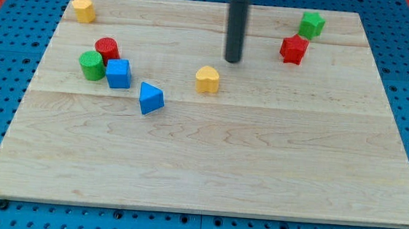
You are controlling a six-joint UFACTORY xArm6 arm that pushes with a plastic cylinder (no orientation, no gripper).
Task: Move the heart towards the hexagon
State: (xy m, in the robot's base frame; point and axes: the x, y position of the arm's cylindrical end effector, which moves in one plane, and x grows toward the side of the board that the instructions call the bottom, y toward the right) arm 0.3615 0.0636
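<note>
A yellow heart (pixel 207 79) lies near the middle of the wooden board, a little above centre. A yellow hexagon (pixel 84 9) sits at the board's top left corner. My tip (pixel 233 60) is the lower end of the dark rod; it stands just above and to the right of the heart, a short gap away, not touching it.
A red cylinder (pixel 107 49), a green cylinder (pixel 91 65) and a blue cube (pixel 118 73) cluster at the left, between heart and hexagon. A blue triangular block (pixel 150 98) lies below them. A red star (pixel 294 49) and a green block (pixel 312 25) sit top right.
</note>
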